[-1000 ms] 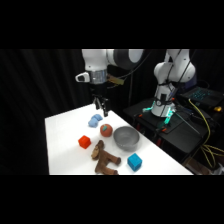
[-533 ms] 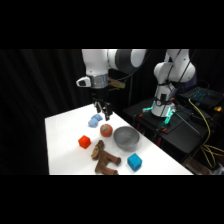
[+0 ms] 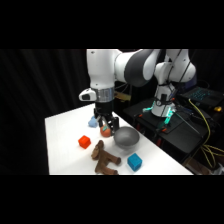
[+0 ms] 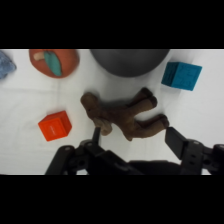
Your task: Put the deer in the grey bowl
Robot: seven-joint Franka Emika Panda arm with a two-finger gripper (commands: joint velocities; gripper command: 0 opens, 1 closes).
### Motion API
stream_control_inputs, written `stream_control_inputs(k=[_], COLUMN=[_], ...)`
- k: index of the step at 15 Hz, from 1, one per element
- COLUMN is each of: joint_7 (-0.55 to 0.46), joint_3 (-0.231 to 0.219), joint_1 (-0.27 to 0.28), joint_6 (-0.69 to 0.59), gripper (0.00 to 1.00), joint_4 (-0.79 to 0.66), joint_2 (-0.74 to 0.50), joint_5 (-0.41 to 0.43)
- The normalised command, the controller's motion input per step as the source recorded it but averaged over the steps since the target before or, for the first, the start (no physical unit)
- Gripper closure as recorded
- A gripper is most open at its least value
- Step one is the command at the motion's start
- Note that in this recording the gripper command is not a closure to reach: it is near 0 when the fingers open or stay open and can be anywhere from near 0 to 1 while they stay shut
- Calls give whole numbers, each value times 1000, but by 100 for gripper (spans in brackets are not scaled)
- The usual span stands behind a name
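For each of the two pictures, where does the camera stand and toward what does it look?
Side view: stands beside the white table, looking across and down; shows the arm and its claw.
Wrist view: sits on the arm's wrist, looking down at the deer; shows the open claw.
Shared: deer, grey bowl, red cube, blue cube.

White arm point(image 3: 107, 70) of rounded glossy segments with dark grey joints, ending in a black-linkage gripper point(image 3: 106, 121).
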Motion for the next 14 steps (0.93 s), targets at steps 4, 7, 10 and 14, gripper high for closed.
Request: stream_control_inputs(k=[4, 7, 10, 14], joint_7=[-185, -127, -112, -144], joint_3=[27, 25, -6, -16], joint_1=[29, 27, 34, -5], joint_6=[287, 181, 141, 103], gripper=[0, 0, 0, 0], joint_4=[337, 380, 320, 255], joint_2=[443, 430, 362, 303], joint_5=[-35, -79, -141, -105])
